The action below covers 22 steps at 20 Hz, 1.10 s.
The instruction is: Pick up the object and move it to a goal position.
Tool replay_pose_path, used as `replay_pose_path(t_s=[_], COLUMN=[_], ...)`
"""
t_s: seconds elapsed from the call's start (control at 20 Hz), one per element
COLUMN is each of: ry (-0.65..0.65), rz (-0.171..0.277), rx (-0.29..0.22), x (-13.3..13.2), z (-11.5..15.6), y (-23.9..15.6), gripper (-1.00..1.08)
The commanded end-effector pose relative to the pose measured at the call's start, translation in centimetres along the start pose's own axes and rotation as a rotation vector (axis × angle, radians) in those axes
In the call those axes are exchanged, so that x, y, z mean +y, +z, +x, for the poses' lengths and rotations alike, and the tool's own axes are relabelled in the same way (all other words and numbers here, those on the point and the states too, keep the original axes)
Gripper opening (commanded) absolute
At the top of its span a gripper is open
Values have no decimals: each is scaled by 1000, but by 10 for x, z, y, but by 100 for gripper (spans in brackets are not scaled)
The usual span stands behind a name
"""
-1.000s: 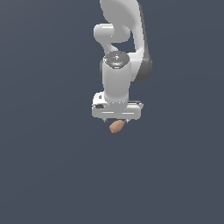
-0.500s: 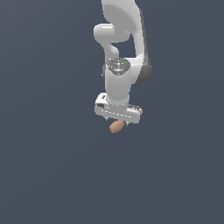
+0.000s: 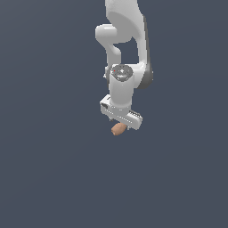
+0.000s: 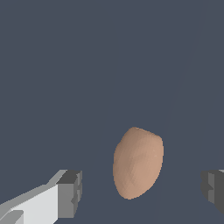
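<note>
One object (image 4: 138, 162) lies between the open end effector's (image 4: 142, 192) fingers.

Object (image 3: 118, 129): smooth orange-brown ovoid, egg-like. Long axis tilted toward 1 o'clock in the wrist view (image 4: 138, 162). Surface intact.

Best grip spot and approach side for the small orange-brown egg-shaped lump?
Grip the small orange-brown egg-shaped lump across its narrow middle, coming straight on from the wrist side. In the wrist view it lies between the open gripper fingers, clear of both, its long axis crossing the closing line. The smooth rounded ends would likely slip; the mid flanks give the jaws the shortest span.
</note>
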State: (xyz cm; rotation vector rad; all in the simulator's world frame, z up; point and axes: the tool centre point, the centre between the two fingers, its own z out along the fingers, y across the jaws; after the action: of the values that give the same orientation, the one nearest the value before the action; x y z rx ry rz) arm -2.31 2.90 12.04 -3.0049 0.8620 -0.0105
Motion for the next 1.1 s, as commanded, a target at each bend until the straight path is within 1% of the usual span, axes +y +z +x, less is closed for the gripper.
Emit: replay_pose_path(t_s=[0.0, 0.3, 0.55, 0.8, 1.05], ry=[68, 208, 286, 331, 337], rz=[-3, -10, -14, -16, -17], rx=[-1, -1, 0, 0, 0], x=[2, 7, 9, 11, 12], z=[-5, -14, -19, -22, -23], y=[6, 19, 26, 30, 31], gripper=[100, 100, 100, 100, 100])
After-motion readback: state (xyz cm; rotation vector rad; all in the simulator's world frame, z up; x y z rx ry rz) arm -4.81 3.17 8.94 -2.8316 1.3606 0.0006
